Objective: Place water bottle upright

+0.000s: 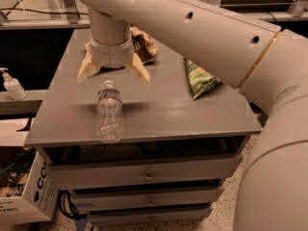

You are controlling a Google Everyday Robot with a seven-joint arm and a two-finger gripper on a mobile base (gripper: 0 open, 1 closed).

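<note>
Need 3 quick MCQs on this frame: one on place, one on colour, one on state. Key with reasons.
1. Where is the green snack bag relative to the water bottle?
A. On the cabinet top, to the bottle's right in the view
B. Inside an open drawer
C. On the floor by the cardboard box

2. What colour is the water bottle's cap?
A. Red
B. White
C. Blue

3. What state is the water bottle in?
A. Standing upright
B. Lifted in the gripper
C. Lying on its side

Key:
1. A: the green snack bag lies on the cabinet top, right of the water bottle.
2. B: the cap is white.
3. C: the bottle lies flat near the front edge with its cap pointing away, and the gripper hangs open just beyond the cap, holding nothing.
</note>
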